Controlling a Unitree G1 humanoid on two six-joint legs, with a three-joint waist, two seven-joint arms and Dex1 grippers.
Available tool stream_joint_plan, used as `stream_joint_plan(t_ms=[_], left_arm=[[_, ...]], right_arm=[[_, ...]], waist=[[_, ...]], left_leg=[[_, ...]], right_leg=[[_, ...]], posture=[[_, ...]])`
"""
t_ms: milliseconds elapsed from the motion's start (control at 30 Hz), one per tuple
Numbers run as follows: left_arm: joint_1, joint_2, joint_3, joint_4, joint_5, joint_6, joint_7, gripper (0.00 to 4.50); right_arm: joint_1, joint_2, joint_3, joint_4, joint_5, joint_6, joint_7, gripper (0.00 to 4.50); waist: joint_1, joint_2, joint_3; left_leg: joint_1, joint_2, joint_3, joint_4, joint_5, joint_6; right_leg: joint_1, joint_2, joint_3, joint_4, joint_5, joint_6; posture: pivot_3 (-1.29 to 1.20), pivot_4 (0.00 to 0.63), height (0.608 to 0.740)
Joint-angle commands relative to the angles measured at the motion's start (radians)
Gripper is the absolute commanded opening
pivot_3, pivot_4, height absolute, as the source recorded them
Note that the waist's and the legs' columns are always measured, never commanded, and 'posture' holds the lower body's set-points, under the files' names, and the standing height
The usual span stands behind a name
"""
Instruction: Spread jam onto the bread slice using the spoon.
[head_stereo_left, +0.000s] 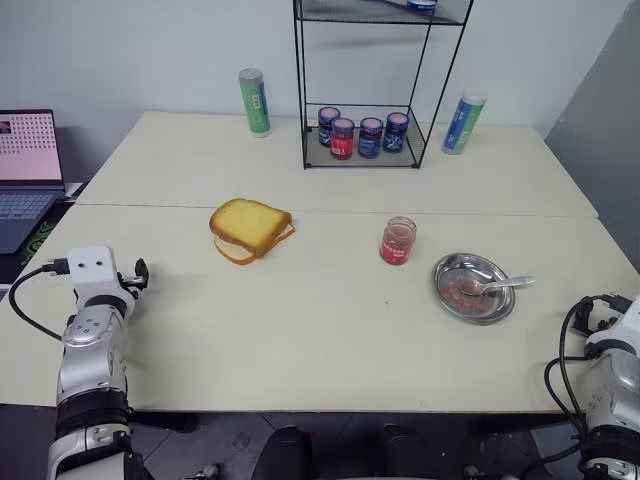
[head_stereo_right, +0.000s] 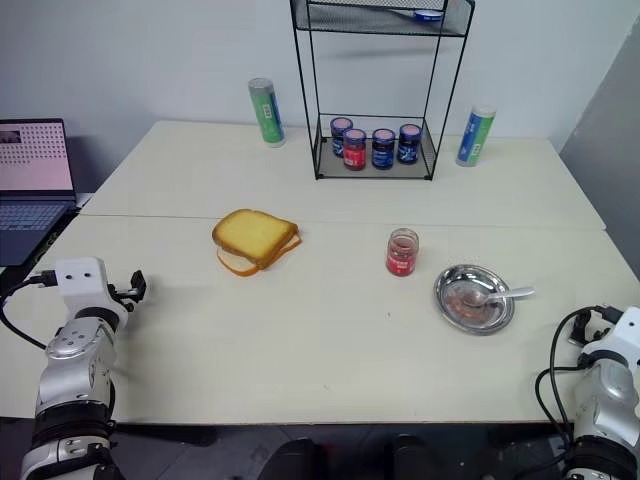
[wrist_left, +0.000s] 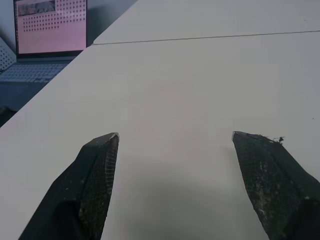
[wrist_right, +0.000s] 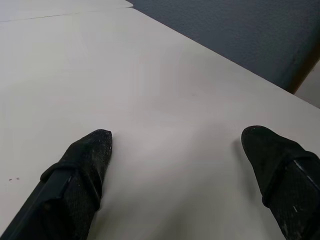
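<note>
cream table (head_stereo_left: 300, 330); jam (head_stereo_left: 397, 241) jar's red label unreadable.

Spoon (head_stereo_left: 505, 285) in steel dish (head_stereo_left: 450, 272)

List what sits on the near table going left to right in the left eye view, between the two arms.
Left gripper → bread slice → jam jar → round steel dish with the spoon resting in it, handle out to the right.
</note>
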Motion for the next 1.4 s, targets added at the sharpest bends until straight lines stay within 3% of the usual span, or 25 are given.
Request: stream_joint_plan(t_ms=[33,267,533,600,700,867,1033,1167,1300,1400], left_arm=[[-0.013,0.019,0.013,-0.043,-0.006,0.013,-0.012,3.78],[-0.018,0.022,0.015,-0.026,0.001,0.001,-0.008,3.78],[-0.035,0.084,0.028,-0.077,-0.053,0.028,-0.144,3.78],[-0.062,0.127,0.043,-0.079,-0.113,0.071,-0.237,3.78],[-0.110,0.223,0.008,-0.120,-0.218,0.186,-0.479,3.78],[-0.138,0.268,-0.009,-0.205,-0.366,0.391,-0.675,3.78],[0.043,0.328,-0.121,-0.611,-0.576,0.672,-0.865,3.78],[0.124,0.377,-0.167,-0.786,-0.580,0.695,-0.893,3.78],[-0.018,0.225,-0.187,-0.568,-0.402,0.520,-0.670,3.78],[-0.103,0.156,-0.173,-0.421,-0.323,0.454,-0.565,3.78]], right_arm=[[0.017,-0.009,-0.023,-0.024,-0.002,0.010,-0.013,4.47],[0.019,-0.025,-0.024,-0.034,-0.009,0.004,-0.008,4.47],[-0.014,-0.084,0.034,-0.284,0.004,0.094,0.069,4.47],[-0.053,-0.114,0.055,-0.390,0.065,0.181,0.129,4.47],[-0.160,-0.183,0.118,-0.587,0.318,0.443,0.307,4.47],[-0.178,-0.325,0.203,-0.784,0.634,0.761,0.563,4.47],[-0.117,-0.439,0.387,-0.935,0.686,0.864,0.761,4.47],[-0.096,-0.462,0.439,-0.945,0.624,0.831,0.812,4.47],[-0.124,-0.392,0.522,-0.942,0.530,0.777,0.770,4.47],[-0.165,-0.331,0.542,-0.956,0.548,0.799,0.746,4.47]], waist=[[0.000,0.000,0.000],[0.001,0.001,0.001],[0.000,0.008,0.005],[-0.003,0.009,0.006],[-0.012,0.011,0.009],[-0.005,0.012,0.009],[0.003,0.011,0.010],[0.004,0.012,0.011],[0.009,0.016,0.011],[0.012,0.014,0.011]], left_leg=[[0.000,0.000,0.000,0.000,0.000,0.000],[-0.001,0.000,0.000,0.000,0.000,0.000],[-0.002,0.000,0.000,0.000,0.000,0.000],[-0.002,0.000,0.000,0.000,0.000,0.000],[-0.002,0.000,0.000,0.000,0.000,0.000],[-0.003,0.000,-0.002,-0.002,0.000,0.000],[-0.009,0.000,-0.004,-0.002,-0.002,0.000],[-0.012,-0.001,-0.005,-0.001,-0.002,0.001],[-0.011,-0.001,-0.005,-0.001,-0.002,0.001],[-0.011,-0.001,-0.006,0.000,-0.001,0.002]], right_leg=[[0.000,0.000,0.000,0.000,0.000,0.000],[0.000,0.000,0.000,0.000,0.000,0.000],[-0.002,0.000,0.000,0.000,0.000,0.000],[-0.002,0.000,0.000,0.000,0.000,0.000],[-0.002,0.001,0.000,0.001,0.000,0.000],[-0.001,0.001,-0.003,-0.002,-0.001,-0.001],[-0.003,0.000,-0.005,-0.008,-0.002,-0.001],[-0.004,-0.002,-0.005,-0.013,-0.001,0.000],[-0.004,-0.002,-0.005,-0.013,-0.001,-0.002],[-0.004,-0.001,-0.007,-0.011,0.000,-0.001]], posture=[[0.00,0.150,0.740],[0.00,0.150,0.740],[0.00,0.150,0.740],[0.00,0.150,0.740],[0.00,0.150,0.740],[0.00,0.150,0.740],[0.00,0.150,0.740],[0.00,0.150,0.740],[0.00,0.150,0.740],[0.00,0.150,0.740]])
